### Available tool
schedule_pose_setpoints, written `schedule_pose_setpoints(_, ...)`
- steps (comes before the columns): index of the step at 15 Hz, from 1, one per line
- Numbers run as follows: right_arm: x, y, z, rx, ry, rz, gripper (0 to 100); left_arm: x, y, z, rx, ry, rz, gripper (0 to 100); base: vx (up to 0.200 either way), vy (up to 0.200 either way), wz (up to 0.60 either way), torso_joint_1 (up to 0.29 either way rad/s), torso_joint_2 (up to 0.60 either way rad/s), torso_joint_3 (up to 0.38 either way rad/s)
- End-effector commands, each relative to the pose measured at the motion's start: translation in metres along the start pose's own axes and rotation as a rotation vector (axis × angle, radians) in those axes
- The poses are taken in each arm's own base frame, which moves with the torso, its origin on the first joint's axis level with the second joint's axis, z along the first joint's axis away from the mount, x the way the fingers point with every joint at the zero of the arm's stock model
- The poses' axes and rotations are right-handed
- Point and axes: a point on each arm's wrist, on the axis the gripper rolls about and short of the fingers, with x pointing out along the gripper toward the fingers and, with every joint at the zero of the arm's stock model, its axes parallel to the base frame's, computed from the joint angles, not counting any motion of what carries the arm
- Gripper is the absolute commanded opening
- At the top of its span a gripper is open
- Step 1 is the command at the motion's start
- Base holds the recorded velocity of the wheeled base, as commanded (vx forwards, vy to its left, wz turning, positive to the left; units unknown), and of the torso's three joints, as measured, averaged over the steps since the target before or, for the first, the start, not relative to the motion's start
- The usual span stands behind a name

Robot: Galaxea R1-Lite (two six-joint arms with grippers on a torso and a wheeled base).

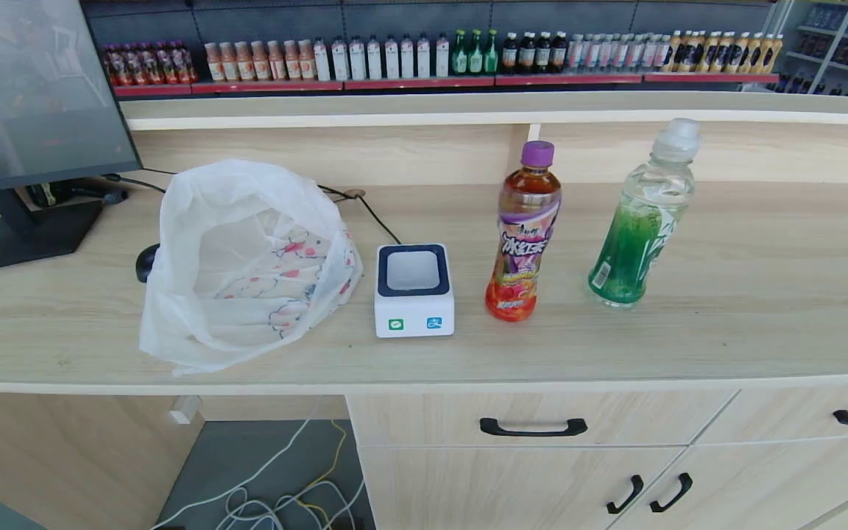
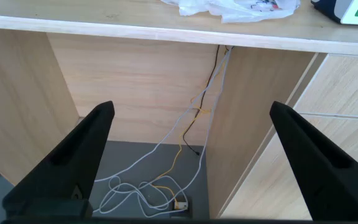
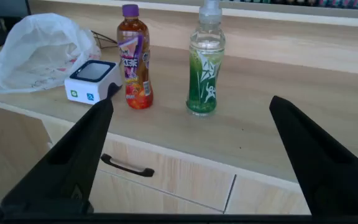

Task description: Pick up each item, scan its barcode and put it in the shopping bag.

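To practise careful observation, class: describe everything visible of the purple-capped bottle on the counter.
The purple-capped drink bottle is clear plastic, holding amber-red drink, wrapped in a purple-and-red label. It stands upright and capped on the wooden counter, between the white scanner and the green bottle, touching neither.

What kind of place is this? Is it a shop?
It looks like a shop's checkout counter. Rows of bottled drinks line the shelves behind it, a small white scanner sits on the counter, and a plastic shopping bag lies open beside it.
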Motion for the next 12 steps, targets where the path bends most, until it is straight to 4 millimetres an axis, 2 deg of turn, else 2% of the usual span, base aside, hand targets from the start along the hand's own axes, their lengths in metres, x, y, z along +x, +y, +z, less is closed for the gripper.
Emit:
schedule_pose_setpoints(1, 0.050, -0.001, 0.000, 0.056, 0.062, 0.138, 100, 0.000, 0.000, 0.000, 0.000, -0.001, 0.002, 100, 0.000, 0.000, 0.00, 0.000, 0.00, 0.000)
schedule_pose_setpoints(3, 0.069, 0.005, -0.003, 0.090, 0.074, 0.226, 100, 0.000, 0.000, 0.000, 0.000, -0.001, 0.002, 100, 0.000, 0.000, 0.00, 0.000, 0.00, 0.000)
schedule_pose_setpoints(7, 0.099, 0.018, -0.012, 0.036, 0.081, 0.319, 100, 0.000, 0.000, 0.000, 0.000, -0.001, 0.000, 100, 0.000, 0.000, 0.00, 0.000, 0.00, 0.000)
schedule_pose_setpoints(12, 0.123, 0.036, -0.021, -0.128, 0.098, 0.296, 100, 0.000, 0.000, 0.000, 0.000, -0.001, 0.002, 100, 0.000, 0.000, 0.00, 0.000, 0.00, 0.000)
